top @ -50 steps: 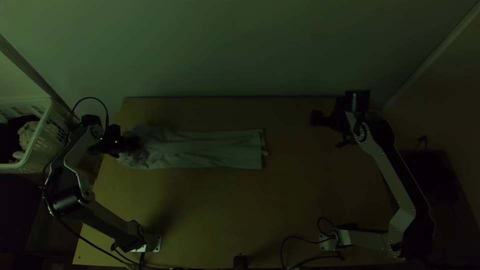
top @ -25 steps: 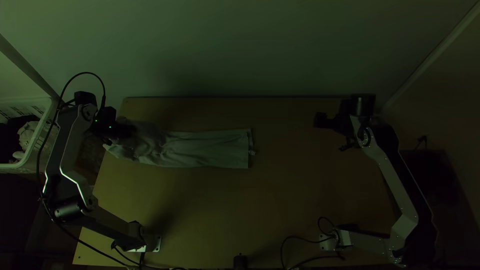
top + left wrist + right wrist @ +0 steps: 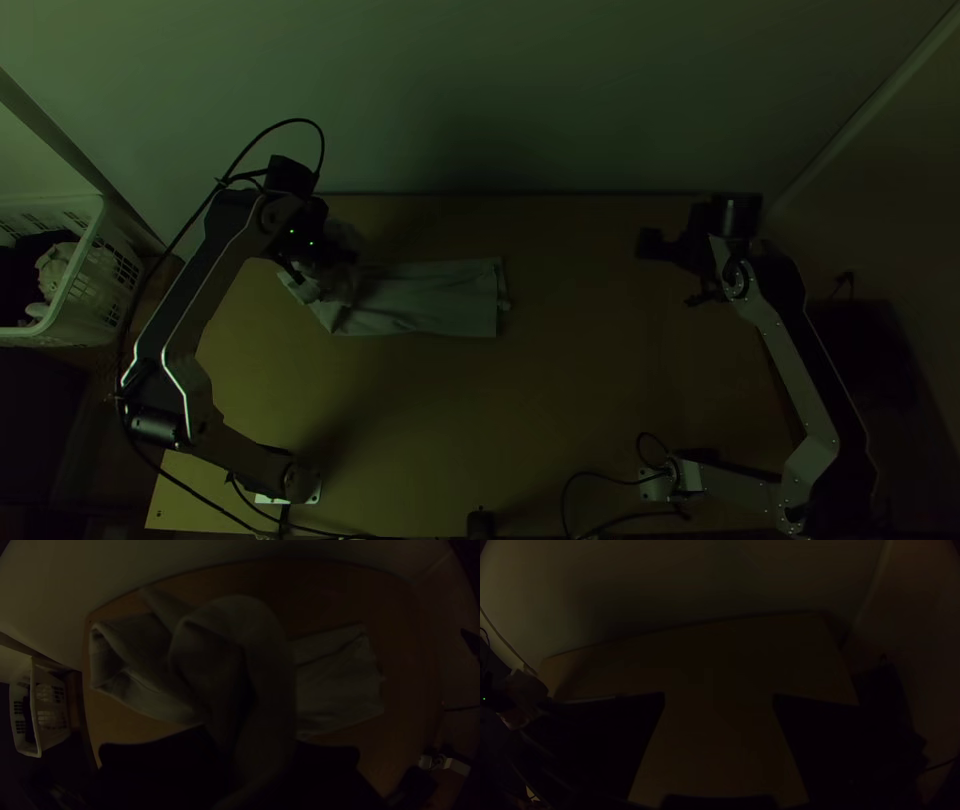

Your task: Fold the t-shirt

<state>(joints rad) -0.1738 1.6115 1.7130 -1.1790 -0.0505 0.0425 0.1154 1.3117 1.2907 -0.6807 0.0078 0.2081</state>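
Note:
The pale t-shirt (image 3: 440, 298) lies on the table as a long strip, smooth at its right end and bunched at its left. Over the bunched end my left gripper (image 3: 335, 262) holds part of it raised. In the left wrist view, the t-shirt (image 3: 335, 680) rises in a thick loop between the fingers of my left gripper (image 3: 240, 742), shut on it; which part is held I cannot tell. My right gripper (image 3: 650, 243) is above the table's right side, away from the cloth. In the right wrist view, my right gripper (image 3: 719, 699) stands open with nothing between its fingers.
A white basket (image 3: 85, 270) with cloth items stands off the table's left edge. Behind the table (image 3: 560, 420) is a plain wall (image 3: 500, 90). A small dark object (image 3: 480, 523) sits at the near edge, and cables run beside the right arm's base.
My left gripper first went left and away from the near edge, pulling the t-shirt left, then swung right, carrying the raised end over the strip. My right arm shifted slightly right.

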